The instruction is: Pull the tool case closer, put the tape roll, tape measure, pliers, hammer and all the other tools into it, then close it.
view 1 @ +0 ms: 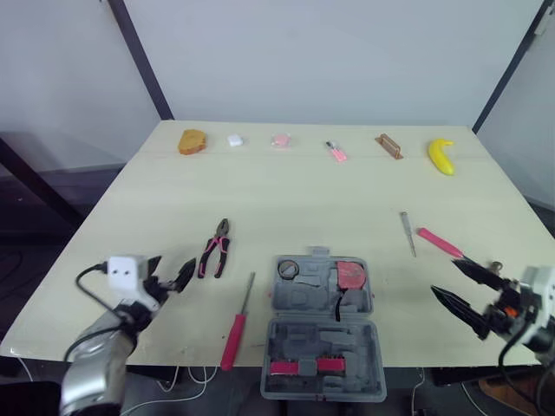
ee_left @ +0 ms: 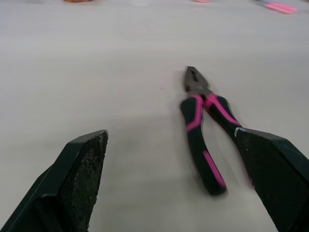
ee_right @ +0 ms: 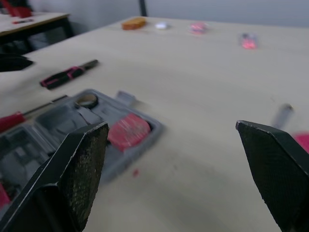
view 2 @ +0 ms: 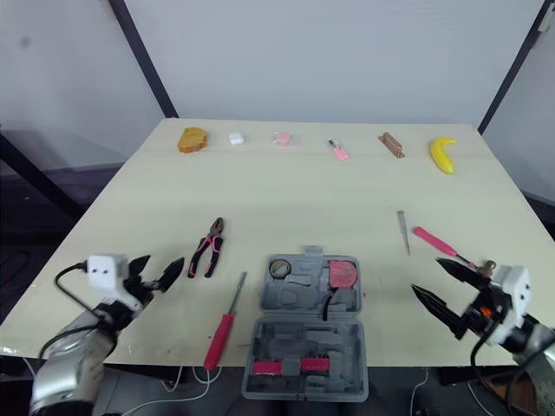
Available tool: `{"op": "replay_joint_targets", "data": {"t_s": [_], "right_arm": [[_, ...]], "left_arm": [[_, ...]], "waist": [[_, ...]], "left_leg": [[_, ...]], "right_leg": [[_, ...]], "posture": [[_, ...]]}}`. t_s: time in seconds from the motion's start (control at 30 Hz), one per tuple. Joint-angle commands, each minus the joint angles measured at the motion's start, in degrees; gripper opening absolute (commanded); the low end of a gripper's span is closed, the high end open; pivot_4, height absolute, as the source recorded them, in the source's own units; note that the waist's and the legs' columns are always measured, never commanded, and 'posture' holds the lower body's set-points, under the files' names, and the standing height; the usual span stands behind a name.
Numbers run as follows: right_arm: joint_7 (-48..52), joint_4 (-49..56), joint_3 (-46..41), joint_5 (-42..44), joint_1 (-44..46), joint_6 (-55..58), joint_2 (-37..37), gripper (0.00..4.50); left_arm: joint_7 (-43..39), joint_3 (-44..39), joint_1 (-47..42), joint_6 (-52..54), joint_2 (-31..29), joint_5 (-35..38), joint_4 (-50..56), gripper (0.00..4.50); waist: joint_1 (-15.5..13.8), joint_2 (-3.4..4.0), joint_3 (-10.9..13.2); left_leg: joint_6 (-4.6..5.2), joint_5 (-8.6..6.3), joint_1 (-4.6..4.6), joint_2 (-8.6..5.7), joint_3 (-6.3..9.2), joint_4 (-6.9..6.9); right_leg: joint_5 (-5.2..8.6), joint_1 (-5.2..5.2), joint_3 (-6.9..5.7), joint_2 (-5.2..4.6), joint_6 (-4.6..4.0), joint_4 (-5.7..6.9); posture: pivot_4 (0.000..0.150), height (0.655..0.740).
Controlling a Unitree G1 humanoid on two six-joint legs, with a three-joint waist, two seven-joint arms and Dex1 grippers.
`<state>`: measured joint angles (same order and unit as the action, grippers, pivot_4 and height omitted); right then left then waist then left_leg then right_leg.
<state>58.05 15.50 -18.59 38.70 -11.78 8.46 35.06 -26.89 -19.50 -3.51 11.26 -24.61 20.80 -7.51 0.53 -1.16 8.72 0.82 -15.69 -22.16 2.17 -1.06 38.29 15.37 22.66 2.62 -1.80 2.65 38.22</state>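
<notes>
While hovering with left gripper (view 1: pixel 173 267) and right gripper (view 1: pixel 445 277) spread empty, logging grey plastic tool case (view 1: pixel 323 334) open at near edge of pale table (view 1: pixel 347 199), holding red tape measure (view 1: pixel 350 275). Awaiting packing: pink-and-black pliers (view 1: pixel 215 247), red-handled screwdriver (view 1: pixel 236 334), pink-handled hammer (view 1: pixel 440 243).

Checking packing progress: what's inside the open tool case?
The tool case holds a tape roll and red tape measure; pink pieces sit in its near half. Anything beneath them is hidden.

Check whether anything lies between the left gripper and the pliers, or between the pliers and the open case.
Nothing visible lies between the open left gripper and the pliers. Between the pliers and the case, a red screwdriver lies on the table, so the pliers would likely need lifting over it.
</notes>
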Motion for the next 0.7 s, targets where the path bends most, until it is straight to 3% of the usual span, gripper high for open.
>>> {"op": "replay_joint_targets", "data": {"t_s": [0.03,0.27,0.53,0.7], "right_arm": [[0.79,3.93,2.07,1.06,2.55,1.79,1.04,4.43],[0.55,8.50,7.30,3.08,11.62,7.86,3.10,4.43],[0.38,9.59,12.38,1.77,21.52,11.47,4.01,4.43],[0.85,8.67,13.92,-0.35,23.03,11.47,4.73,4.43]], "left_arm": [[3.02,2.70,-4.92,1.90,-0.11,-3.20,-2.51,4.50],[6.75,6.48,-11.60,6.31,-0.52,-7.72,-6.63,4.50],[8.42,6.30,-10.77,12.80,-0.13,-7.72,-3.77,4.50],[8.57,7.18,-11.28,12.55,0.72,-8.27,-3.51,4.50]], "waist": [[0.04,-0.08,0.00],[0.45,-0.11,0.03],[0.08,-0.10,0.03],[0.02,-0.10,0.03]], "left_leg": [[0.00,0.00,-0.04,0.02,0.04,-0.01],[-0.01,0.00,-0.31,0.01,0.23,0.01],[-0.01,0.01,-0.43,0.02,0.43,0.03],[-0.01,0.01,-0.46,0.02,0.48,0.03]], "right_leg": [[0.00,0.01,-0.02,0.03,0.00,-0.02],[-0.02,0.15,-0.14,0.06,0.00,-0.05],[-0.03,0.15,-0.33,-0.04,0.01,-0.10],[-0.04,0.15,-0.40,-0.11,0.02,-0.13]], "posture": [[0.150,0.7400],[0.150,0.7400],[0.150,0.7400],[0.150,0.7400]]}}
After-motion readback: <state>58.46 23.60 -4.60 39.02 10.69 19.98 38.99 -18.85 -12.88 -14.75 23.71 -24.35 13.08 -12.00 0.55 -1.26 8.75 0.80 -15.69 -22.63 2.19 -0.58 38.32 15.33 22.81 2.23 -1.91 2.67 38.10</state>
